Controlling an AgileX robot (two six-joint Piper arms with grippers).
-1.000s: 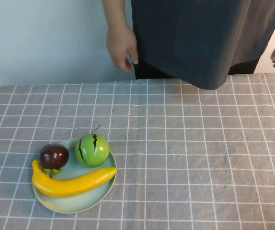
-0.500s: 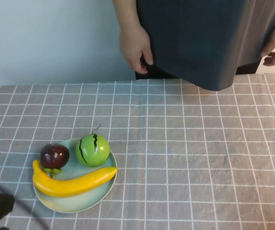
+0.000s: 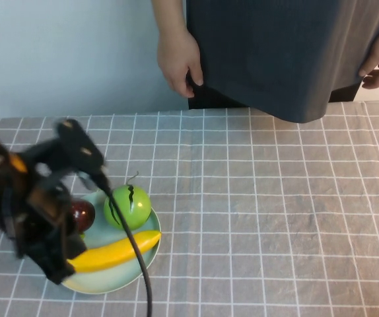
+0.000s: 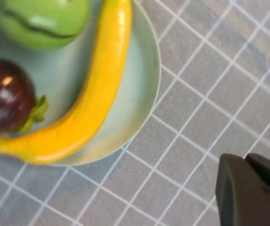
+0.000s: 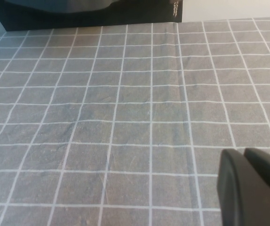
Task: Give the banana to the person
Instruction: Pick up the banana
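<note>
The yellow banana [image 3: 117, 251] lies on a pale green plate [image 3: 110, 281] at the table's front left; in the left wrist view the banana [image 4: 92, 94] curves across the plate [image 4: 142, 89]. My left gripper [image 3: 52, 263] hangs over the plate's front left edge, above the banana's left end, fingers together and empty; it shows in its wrist view [image 4: 245, 160] over the cloth. The person [image 3: 262, 53] stands at the far edge, hands [image 3: 176, 59] hanging down. My right gripper [image 5: 243, 155] is shut and empty over bare cloth, outside the high view.
A round green striped fruit [image 3: 129, 207] and a dark purple fruit [image 3: 82, 212] share the plate beside the banana. A black cable [image 3: 133, 257] from the left arm crosses the plate. The grey checked cloth [image 3: 275, 218] covers the table.
My left arm has swung in from the front left corner and now stands over the plate's left side. The person's hands shifted slightly. The fruit has not moved.
</note>
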